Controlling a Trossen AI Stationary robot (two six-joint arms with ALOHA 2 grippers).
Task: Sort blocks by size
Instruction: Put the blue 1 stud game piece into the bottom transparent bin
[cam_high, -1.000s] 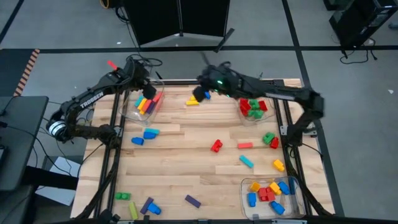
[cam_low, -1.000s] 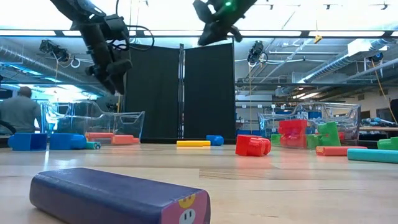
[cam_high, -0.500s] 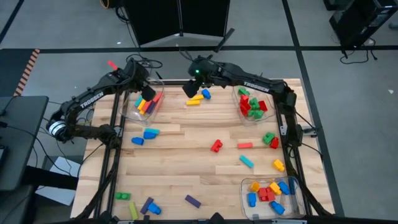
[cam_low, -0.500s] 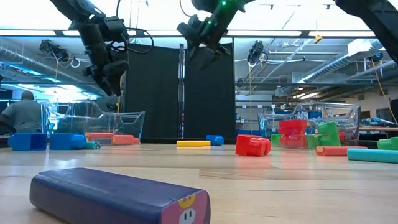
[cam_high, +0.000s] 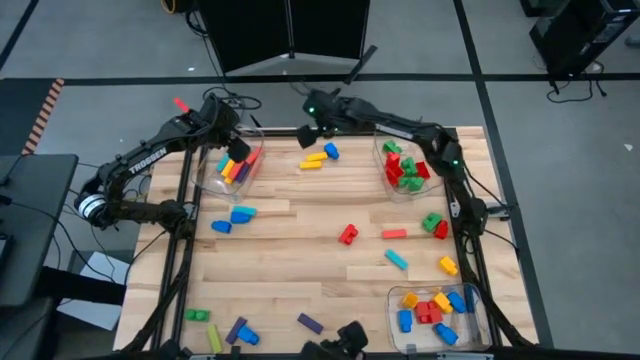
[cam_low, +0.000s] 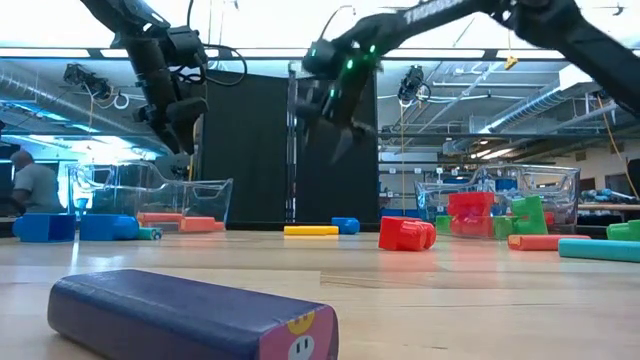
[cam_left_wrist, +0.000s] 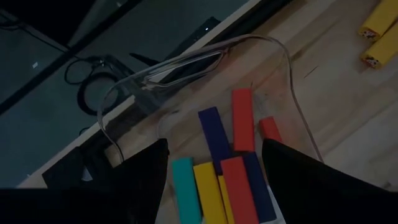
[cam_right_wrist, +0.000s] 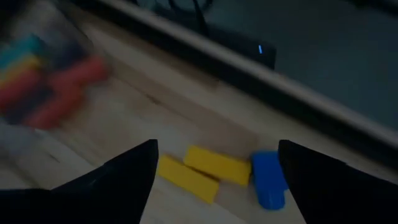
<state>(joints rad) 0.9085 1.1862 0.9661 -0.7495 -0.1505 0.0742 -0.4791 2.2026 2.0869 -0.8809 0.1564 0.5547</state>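
We saw the right gripper (cam_high: 308, 135) hanging near the surface's (cam_high: 300, 270) far edge, jaws apart and empty, above two yellow bars (cam_high: 314, 160) and a blue brick (cam_high: 331, 151). The left gripper (cam_high: 232, 147) hovered, jaws apart, over the far-left bin (cam_high: 212, 180) of long bars (cam_left_wrist: 219, 180). Other blocks (cam_high: 392, 247) lay scattered.

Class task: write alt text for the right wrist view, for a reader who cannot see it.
Between the open right gripper, two yellow bars lie side by side on the wooden table beside a blue brick. A bin of long blocks shows blurred farther off.
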